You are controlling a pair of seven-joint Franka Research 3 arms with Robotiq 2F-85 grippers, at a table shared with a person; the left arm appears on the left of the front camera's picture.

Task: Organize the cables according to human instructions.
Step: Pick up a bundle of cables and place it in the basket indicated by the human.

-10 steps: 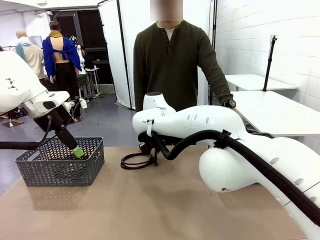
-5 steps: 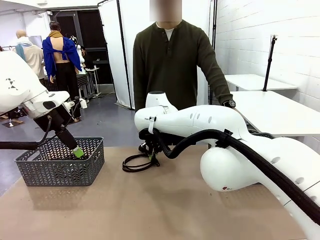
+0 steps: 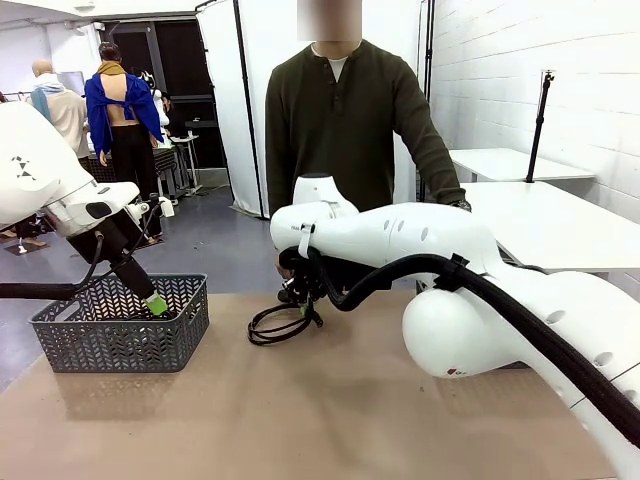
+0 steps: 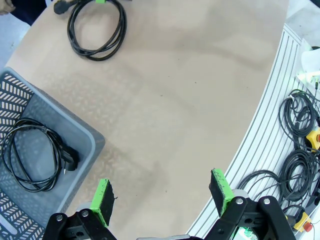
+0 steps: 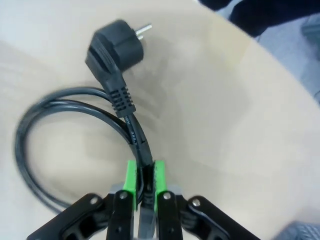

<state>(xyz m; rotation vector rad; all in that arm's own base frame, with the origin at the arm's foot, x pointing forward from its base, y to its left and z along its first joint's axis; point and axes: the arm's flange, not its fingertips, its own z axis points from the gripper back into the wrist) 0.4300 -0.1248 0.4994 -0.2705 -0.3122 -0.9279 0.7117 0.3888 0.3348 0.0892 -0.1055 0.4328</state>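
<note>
One black cable (image 5: pixel 60 97), a round coil with a black plug (image 5: pixel 111 47), lies on the brown table with my right gripper (image 5: pixel 145 182) shut on its strands just behind the plug. From the front, that cable (image 3: pixel 266 331) sits mid-table under my right gripper (image 3: pixel 304 310), in front of the human (image 3: pixel 340 130). My left gripper (image 4: pixel 161 192) hangs open with nothing between its pads, over the near corner of the grey basket (image 4: pixel 80 137). A second coiled cable (image 4: pixel 32 155) rests inside that basket. The left wrist view also catches the gripped cable (image 4: pixel 97 30) farther off.
The grey basket (image 3: pixel 120 335) stands at the table's left edge under my left gripper (image 3: pixel 155 303). My right arm spans the table from the right. Loose black wires (image 4: pixel 300 120) lie beyond the table's ribbed rail. White tables stand at the far right.
My right gripper has shut on the cable, and the arm has risen slightly, drawing the coil a little to the right. The left arm has stayed still.
</note>
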